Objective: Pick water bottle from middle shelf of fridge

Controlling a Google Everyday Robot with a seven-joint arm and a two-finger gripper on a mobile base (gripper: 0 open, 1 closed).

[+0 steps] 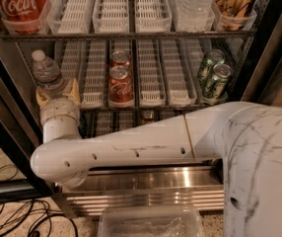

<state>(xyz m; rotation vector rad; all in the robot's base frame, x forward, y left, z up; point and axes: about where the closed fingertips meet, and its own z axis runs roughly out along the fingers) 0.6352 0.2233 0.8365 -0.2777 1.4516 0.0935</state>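
The water bottle point(46, 70), small, clear and ribbed with a white cap, stands upright at the left end of the middle shelf point(151, 78) of the fridge point(146, 191). My gripper point(57, 90) is at the bottle's base, reaching into the shelf from the front, and it hides the bottle's lower part. The white arm runs from the lower right, bends below the shelf and rises to the gripper.
Two red cola cans point(121, 83) stand mid-shelf and two green cans point(212, 78) at the right. The top rack holds a red Coca-Cola can point(20, 4) and a wider clear bottle point(193, 1). A clear plastic tray point(151, 223) and cables point(13, 216) lie on the floor.
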